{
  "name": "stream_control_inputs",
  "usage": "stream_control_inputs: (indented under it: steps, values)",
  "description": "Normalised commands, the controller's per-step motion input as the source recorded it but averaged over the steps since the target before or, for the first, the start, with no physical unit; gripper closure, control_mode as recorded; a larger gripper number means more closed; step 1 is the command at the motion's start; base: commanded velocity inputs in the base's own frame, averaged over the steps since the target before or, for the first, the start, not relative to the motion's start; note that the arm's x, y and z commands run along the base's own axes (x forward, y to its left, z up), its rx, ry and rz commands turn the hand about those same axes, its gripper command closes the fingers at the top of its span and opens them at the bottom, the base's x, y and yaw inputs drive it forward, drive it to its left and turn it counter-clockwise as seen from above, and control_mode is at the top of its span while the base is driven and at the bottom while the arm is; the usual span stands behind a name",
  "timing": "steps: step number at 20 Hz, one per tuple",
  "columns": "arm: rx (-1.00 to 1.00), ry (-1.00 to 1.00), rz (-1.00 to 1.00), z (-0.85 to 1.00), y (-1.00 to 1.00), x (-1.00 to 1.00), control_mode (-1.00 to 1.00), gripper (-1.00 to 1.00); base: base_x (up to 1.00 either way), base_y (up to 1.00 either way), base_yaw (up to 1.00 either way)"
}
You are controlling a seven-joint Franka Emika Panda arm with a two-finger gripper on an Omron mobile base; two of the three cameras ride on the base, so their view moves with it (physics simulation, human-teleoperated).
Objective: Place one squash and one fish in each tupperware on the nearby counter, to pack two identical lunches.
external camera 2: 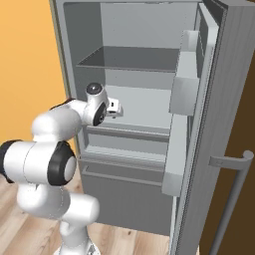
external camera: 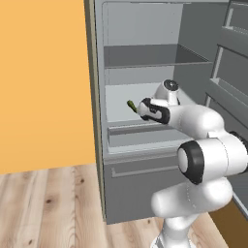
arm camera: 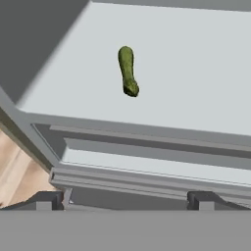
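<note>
One slim green squash (arm camera: pixel 128 71) lay alone on the fridge shelf (arm camera: pixel 196 73), its long axis pointing away from the wide-open, empty gripper (arm camera: pixel 128 200), which hovered short of the shelf's front edge.

Glossy white arm (external camera: pixel 203 155) w/ black joint bands, prob. grey-capped wrist.
</note>
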Motion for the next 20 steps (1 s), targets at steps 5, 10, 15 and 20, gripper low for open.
stream_control_inputs:
  steps: [5, 10, 15, 20]
  values:
    - [0.0, 0.0, 0.0, -0.13, 0.0, 0.48, -1.0, -1.0, 0.0, 0.0, 0.0]
    - [0.0, 0.0, 0.0, -0.07, 0.0, 0.51, -1.0, -1.0, 0.0, 0.0, 0.0]
    - [0.0, 0.0, 0.0, -0.06, 0.0, 0.57, -1.0, -1.0, 0.0, 0.0, 0.0]
    - [0.0, 0.0, 0.0, -0.14, 0.0, 0.57, -1.0, -1.0, 0.0, 0.0, 0.0]
